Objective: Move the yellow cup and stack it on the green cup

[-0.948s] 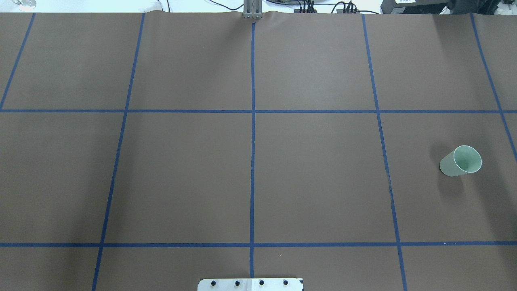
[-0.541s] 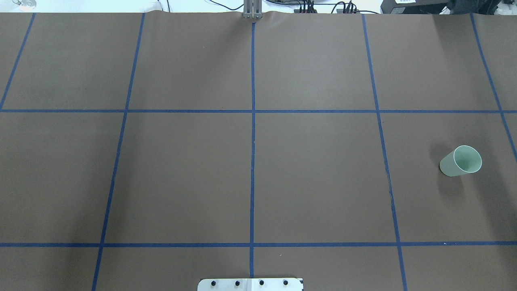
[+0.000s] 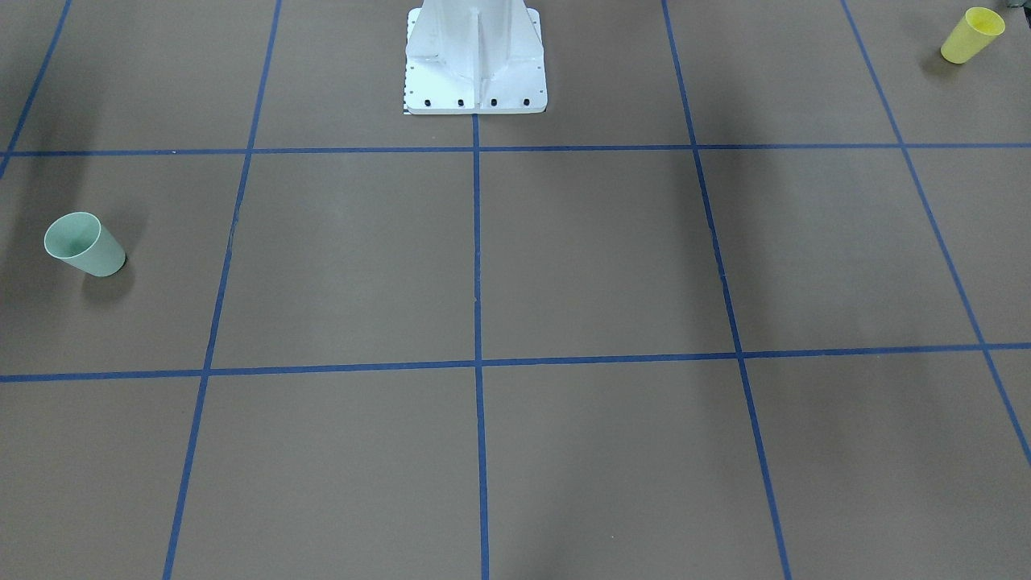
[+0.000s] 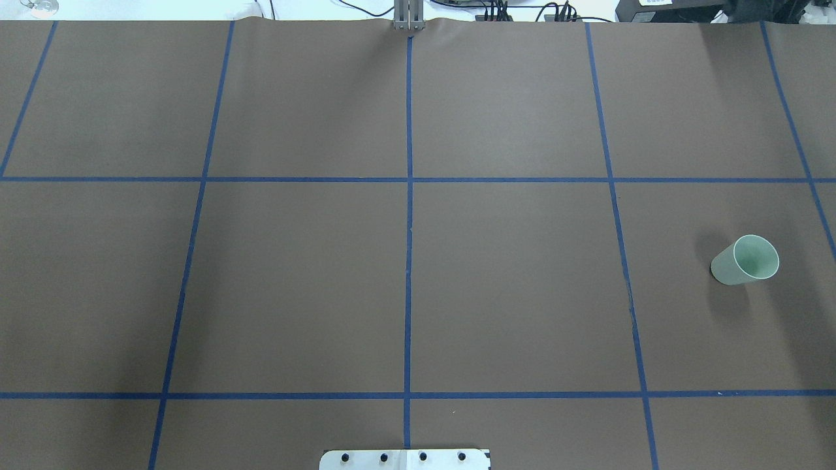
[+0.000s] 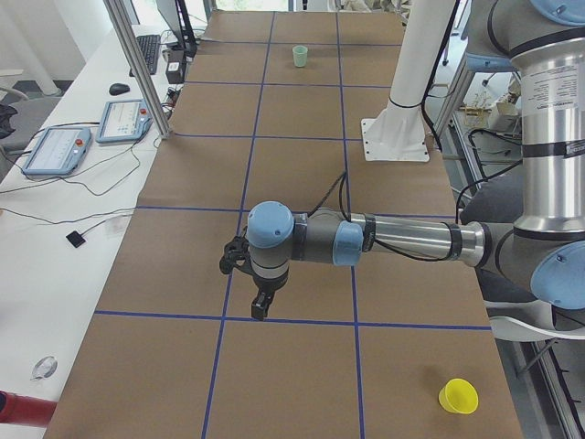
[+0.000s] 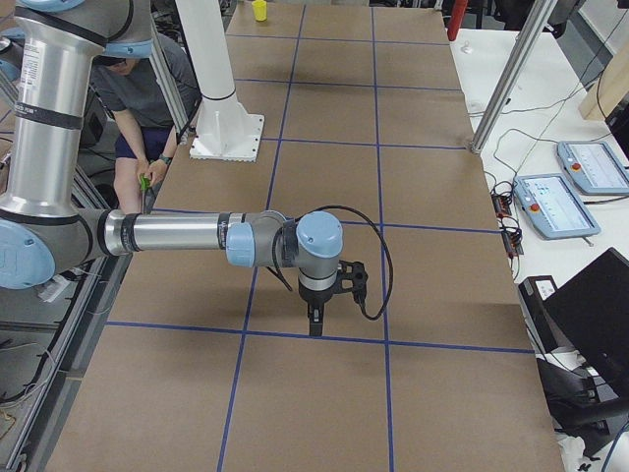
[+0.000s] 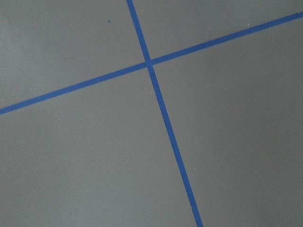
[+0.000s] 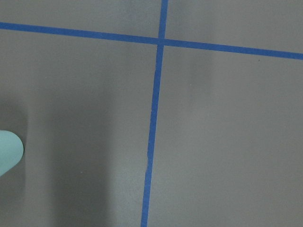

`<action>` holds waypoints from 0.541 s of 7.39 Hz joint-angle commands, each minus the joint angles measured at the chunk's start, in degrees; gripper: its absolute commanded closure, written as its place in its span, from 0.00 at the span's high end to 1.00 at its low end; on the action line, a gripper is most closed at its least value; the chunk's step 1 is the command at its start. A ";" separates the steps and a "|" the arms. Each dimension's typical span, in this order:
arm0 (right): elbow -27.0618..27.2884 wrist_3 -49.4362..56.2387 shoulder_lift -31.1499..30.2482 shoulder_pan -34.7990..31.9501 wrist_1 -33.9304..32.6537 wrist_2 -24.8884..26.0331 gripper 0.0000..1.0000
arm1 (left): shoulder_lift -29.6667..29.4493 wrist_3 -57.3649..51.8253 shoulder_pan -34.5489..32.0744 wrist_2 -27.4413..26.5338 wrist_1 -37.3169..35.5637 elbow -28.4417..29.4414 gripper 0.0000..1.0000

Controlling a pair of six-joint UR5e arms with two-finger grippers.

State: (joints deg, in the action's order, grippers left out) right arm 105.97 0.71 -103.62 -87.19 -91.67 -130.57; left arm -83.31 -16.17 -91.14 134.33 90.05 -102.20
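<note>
No change noted across overhead views: green cup (image 4: 745,260) unmoved, upright at right end of desk (image 4: 294,281). Yellow cup (image 3: 972,35) upright at left end, untouched. Left tool (image 5: 260,306) and right tool (image 6: 314,320) held over desk, well apart from cups; opening cannot be told. Task judged not yet started.

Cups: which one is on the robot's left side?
The yellow cup, on the robot's left; the green cup stands far off on its right.

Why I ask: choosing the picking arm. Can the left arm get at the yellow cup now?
Probably yes: the yellow cup stands upright at the left arm's end of the table, and nothing stands between it and the left gripper.
</note>
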 commanded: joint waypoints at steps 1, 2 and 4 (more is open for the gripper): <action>-0.06 0.08 -0.96 0.00 0.09 0.06 0.99 | -3.26 0.18 0.00 0.49 0.99 1.39 1.00; 0.29 0.17 -0.96 0.00 0.09 -0.03 0.99 | -4.48 4.88 0.00 0.58 1.00 2.18 1.00; -0.23 0.00 -0.70 0.00 2.70 0.06 0.99 | -5.90 7.65 0.00 0.58 1.09 2.10 1.00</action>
State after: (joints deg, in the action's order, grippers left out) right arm 106.06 0.83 -104.43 -87.19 -90.93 -130.58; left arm -88.30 -10.11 -91.14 134.88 91.04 -100.17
